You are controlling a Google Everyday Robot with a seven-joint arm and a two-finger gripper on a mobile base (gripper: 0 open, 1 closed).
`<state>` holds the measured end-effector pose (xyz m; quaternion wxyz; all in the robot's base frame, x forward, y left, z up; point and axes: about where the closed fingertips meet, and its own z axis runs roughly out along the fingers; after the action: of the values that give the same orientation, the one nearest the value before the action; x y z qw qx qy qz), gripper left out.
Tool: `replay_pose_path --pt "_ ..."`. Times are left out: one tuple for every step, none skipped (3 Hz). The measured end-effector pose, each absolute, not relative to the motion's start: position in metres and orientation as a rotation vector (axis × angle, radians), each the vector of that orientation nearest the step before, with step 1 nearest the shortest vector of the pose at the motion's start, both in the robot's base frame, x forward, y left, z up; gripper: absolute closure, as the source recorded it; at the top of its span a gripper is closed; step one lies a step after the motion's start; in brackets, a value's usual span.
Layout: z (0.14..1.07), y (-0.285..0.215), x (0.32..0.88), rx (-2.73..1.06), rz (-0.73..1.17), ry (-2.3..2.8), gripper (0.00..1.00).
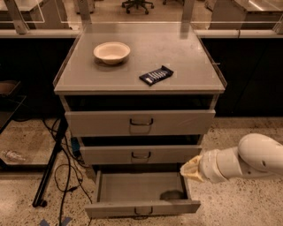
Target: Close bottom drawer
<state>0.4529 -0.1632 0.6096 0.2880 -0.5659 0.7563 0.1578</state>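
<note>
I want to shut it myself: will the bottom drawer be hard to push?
Probably not: the bottom drawer looks bare inside, so likely light. Its grey front looks stiff, so it should slide, not bend. The gripper sits by its right rear corner.

Cabinet top (pixel 185 48): cream bowl (pixel 112 52) upright at the rear left. A dark wrapped bar (pixel 156 75) lies flat near the centre, well apart from the bowl. Top drawer (pixel 101 123) and middle drawer (pixel 106 155) each show a dark gap above the front and a small loop handle at mid-front. Speckled floor (pixel 247 207): black stand leg (pixel 49 170) and loose cables (pixel 70 176) left of the cabinet, clear bottle (pixel 12 155) lying further left, chair base (pixel 138 4) at the far back; gripper (pixel 188 169) low, just below the middle drawer's right end.
</note>
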Motion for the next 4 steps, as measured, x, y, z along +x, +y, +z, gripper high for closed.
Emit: replay_pose_path --pt "0.549 -0.197 0.515 -1.477 0.448 1.957 1.00" --pt "0.510 -0.210 0.541 -1.423 0.594 1.933 1.00" --pt "0.511 -0.219 0.563 -1.394 0.585 1.915 1.00" --pt "0.489 -0.206 0.546 -1.431 0.639 1.920 1.00"
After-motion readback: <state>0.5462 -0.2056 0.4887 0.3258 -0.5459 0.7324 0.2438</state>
